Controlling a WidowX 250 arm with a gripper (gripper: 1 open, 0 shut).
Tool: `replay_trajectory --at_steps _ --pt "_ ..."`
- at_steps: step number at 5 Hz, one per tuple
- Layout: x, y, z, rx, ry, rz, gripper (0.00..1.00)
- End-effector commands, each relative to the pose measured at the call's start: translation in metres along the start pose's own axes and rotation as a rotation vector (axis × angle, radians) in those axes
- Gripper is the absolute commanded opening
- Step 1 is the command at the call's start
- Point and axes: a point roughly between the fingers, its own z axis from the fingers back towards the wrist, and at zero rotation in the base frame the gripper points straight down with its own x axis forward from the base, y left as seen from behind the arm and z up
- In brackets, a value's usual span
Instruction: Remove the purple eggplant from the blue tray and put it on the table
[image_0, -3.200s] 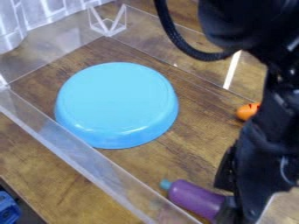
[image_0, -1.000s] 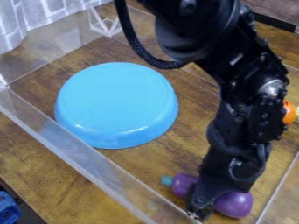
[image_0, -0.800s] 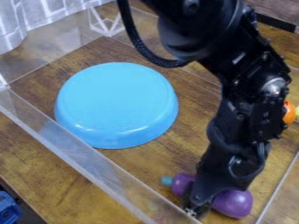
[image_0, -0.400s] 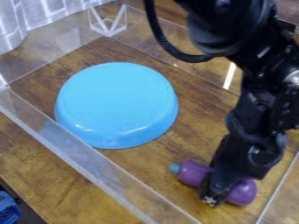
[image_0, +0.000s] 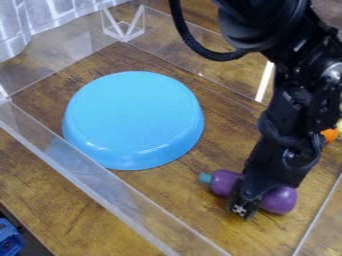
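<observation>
The purple eggplant lies on the dark wood table at the front right, its teal stem cap pointing left toward the blue tray. The tray is round, light blue and has nothing showing in it. My black gripper comes down over the middle of the eggplant and hides part of it. I cannot tell whether its fingers are closed on the eggplant or open around it.
An orange carrot peeks out behind my arm at the right edge. Clear acrylic walls border the table along the front left and back. The arm fills the upper right.
The gripper and the eggplant have shifted a little to the right and up on the table over the last second. The tray has not moved.
</observation>
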Motion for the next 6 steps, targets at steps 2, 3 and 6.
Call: replay_trajectory --at_steps 2,3,6 --pt "0.017 0.001 0.006 0.031 -0.036 -0.029 1.0" --pt "0.031 -0.003 0.006 0.03 -0.048 -0.069 1.0" --pt "0.031 -0.032 0.006 0.004 -0.057 -0.023 1.0"
